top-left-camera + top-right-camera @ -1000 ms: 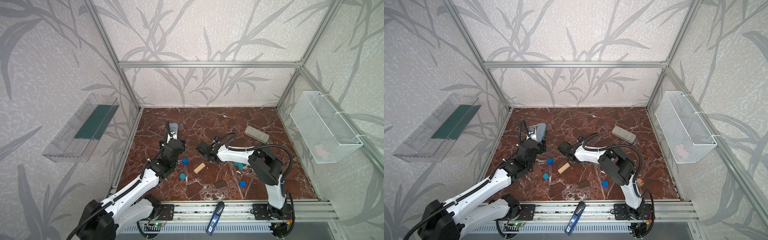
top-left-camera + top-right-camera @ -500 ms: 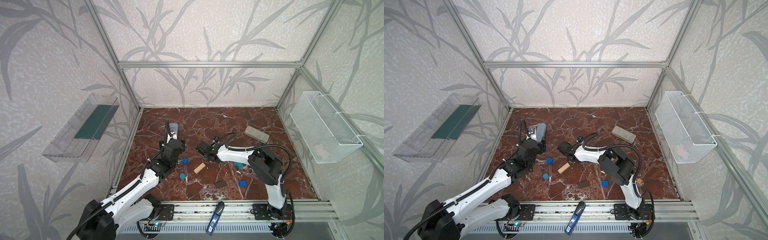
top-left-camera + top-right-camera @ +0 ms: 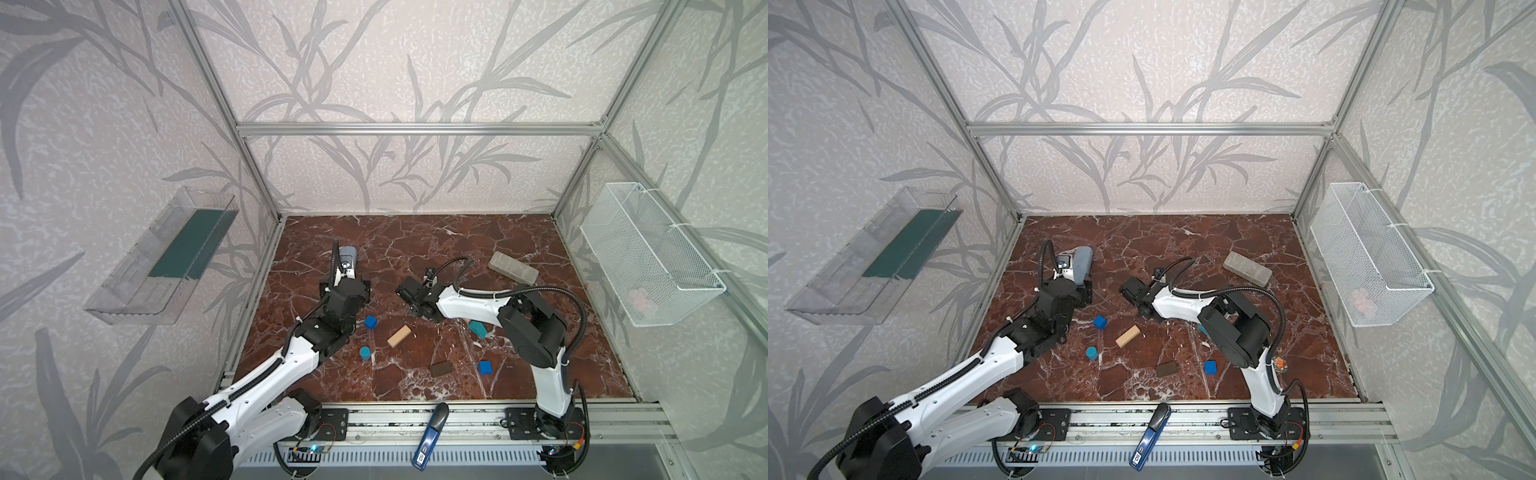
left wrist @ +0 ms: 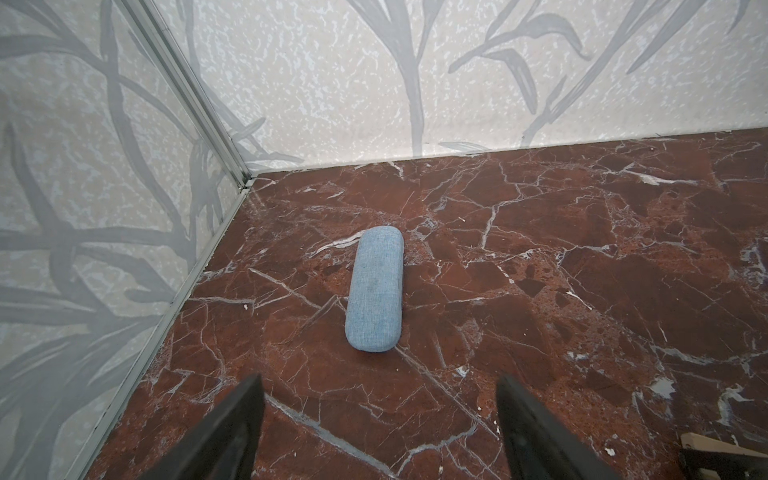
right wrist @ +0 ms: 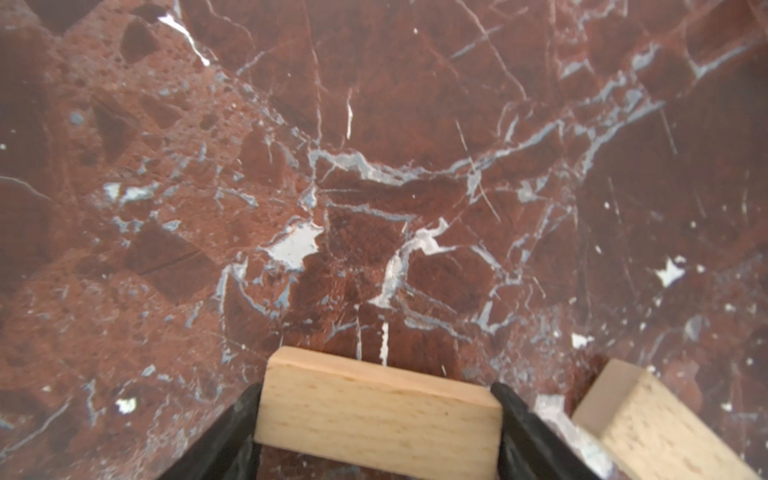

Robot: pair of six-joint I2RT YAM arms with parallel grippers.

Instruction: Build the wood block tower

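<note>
— What has changed?

— Hardly anything in the arms; both sit where they sat a second ago. The change is at the right gripper. Its jaws have drawn in and now pinch a pale bar by its two short ends. A second pale bar lies just beside it, clear of the fingers.

— So the first pick is made?

— I judge so: a base piece is in hand. I cannot tell whether it is off the marble floor yet. No tower stands anywhere.

— And the other blocks?

— They are loose and scattered. Nearest the front rail lie the dark brown bar and the near blue cube. Next comes the blue cylinder, standing on end, then the third pale bar. The teal house piece is half hidden by the right arm. The far blue cube sits close to the left arm.

— The left gripper?

— The left gripper is spread wide with nothing between its jaws, and it faces the grey-blue case. Farthest back on the right lies the grey brick.
</note>
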